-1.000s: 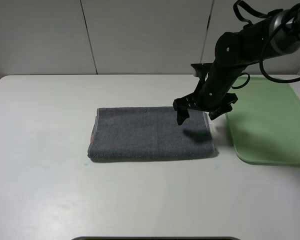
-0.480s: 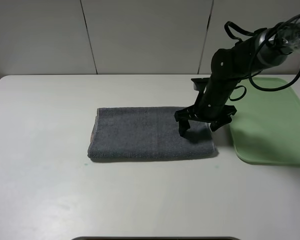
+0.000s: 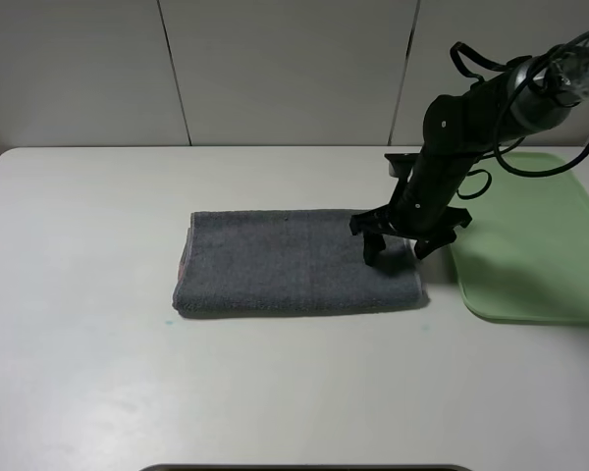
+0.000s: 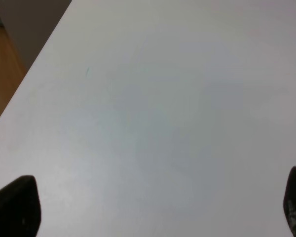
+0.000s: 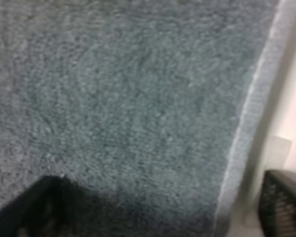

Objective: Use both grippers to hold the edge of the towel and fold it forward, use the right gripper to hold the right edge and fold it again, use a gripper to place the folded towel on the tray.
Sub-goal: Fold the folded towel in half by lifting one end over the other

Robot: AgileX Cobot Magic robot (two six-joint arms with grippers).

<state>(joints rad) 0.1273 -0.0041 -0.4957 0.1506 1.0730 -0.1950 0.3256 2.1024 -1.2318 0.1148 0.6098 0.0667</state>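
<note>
The dark grey towel (image 3: 294,260) lies folded once into a wide strip in the middle of the white table. My right gripper (image 3: 398,251) is open and low over the towel's right end. One finger (image 3: 372,247) is on the cloth, the other finger (image 3: 424,245) is just past the right edge (image 3: 418,285). The right wrist view shows the grey terry (image 5: 123,98), its pale side hem (image 5: 246,118) and both fingertips (image 5: 32,207) close to the cloth. The pale green tray (image 3: 535,245) lies right of the towel. My left gripper (image 4: 153,207) is open over bare table, out of the exterior view.
The towel's left end shows a thin orange edge (image 3: 185,257). The tray's near left corner (image 3: 471,299) sits a short way from the towel's right end. A wooden floor (image 4: 2,74) shows past the table edge in the left wrist view.
My right gripper has come down and shifted a little to the right, from above the towel's right part to straddling its right edge. The towel has not moved.
</note>
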